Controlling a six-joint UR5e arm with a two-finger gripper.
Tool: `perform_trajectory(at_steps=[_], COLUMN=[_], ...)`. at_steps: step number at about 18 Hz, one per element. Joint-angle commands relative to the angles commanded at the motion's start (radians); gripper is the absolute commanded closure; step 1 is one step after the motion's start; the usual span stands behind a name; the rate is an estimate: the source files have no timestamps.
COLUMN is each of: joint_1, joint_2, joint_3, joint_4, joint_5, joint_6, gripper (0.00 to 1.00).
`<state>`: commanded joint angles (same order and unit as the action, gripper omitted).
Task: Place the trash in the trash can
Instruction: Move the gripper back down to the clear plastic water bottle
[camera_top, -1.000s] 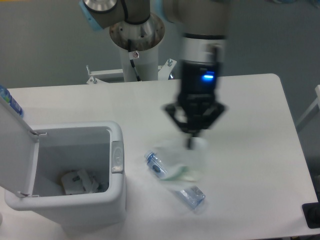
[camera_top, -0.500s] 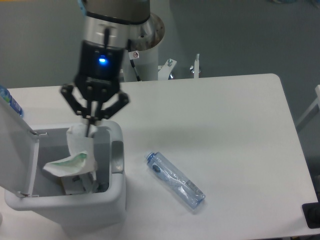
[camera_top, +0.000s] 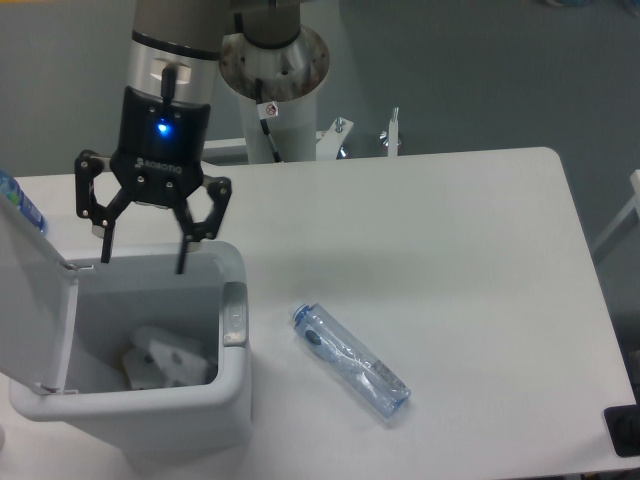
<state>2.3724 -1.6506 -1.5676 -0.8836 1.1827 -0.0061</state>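
While above bin (camera_top: 235, 400), claw (camera_top: 142, 262) wide, empty

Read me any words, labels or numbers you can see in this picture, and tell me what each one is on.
None can be read.
gripper: pale lettering on its black body, too blurred to read.
bottle: bluish label, print too small to read.
robot base: small tag, too small to read.

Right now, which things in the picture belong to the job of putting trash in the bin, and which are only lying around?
Belong to the job:
- crushed plastic bottle, lying on the table
- white wrapper, inside the bin
- white trash can, lid open
- gripper, open above the bin

Only lying around:
- blue-labelled object at the left edge, mostly hidden
- metal brackets behind the table
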Motion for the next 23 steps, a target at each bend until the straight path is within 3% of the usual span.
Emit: perform_trajectory(at_steps=[2, 6, 10, 12, 16, 20, 23], joint_1=[0.088, 0.186, 0.185, 0.176, 0.134, 0.096, 0.088], joint_2=[-0.017, -0.130, -0.291, -0.353, -0.461, -0.549, -0.563], joint_3=[-0.021, -0.049, 0.004, 0.001, 0.050, 0.107, 0.109], joint_4=[0.002, 0.012, 0.015, 0.017, 0.018, 0.021, 0.023], joint_5=[0.008, 0.125, 0.242, 0.287, 0.290, 0.291, 0.290], joint_6=[-0.023, -0.023, -0.023, -0.028, -0.028, -0.028, -0.028], gripper=[0.00, 0.00, 0.00, 0.00, 0.00, 0.00, 0.00])
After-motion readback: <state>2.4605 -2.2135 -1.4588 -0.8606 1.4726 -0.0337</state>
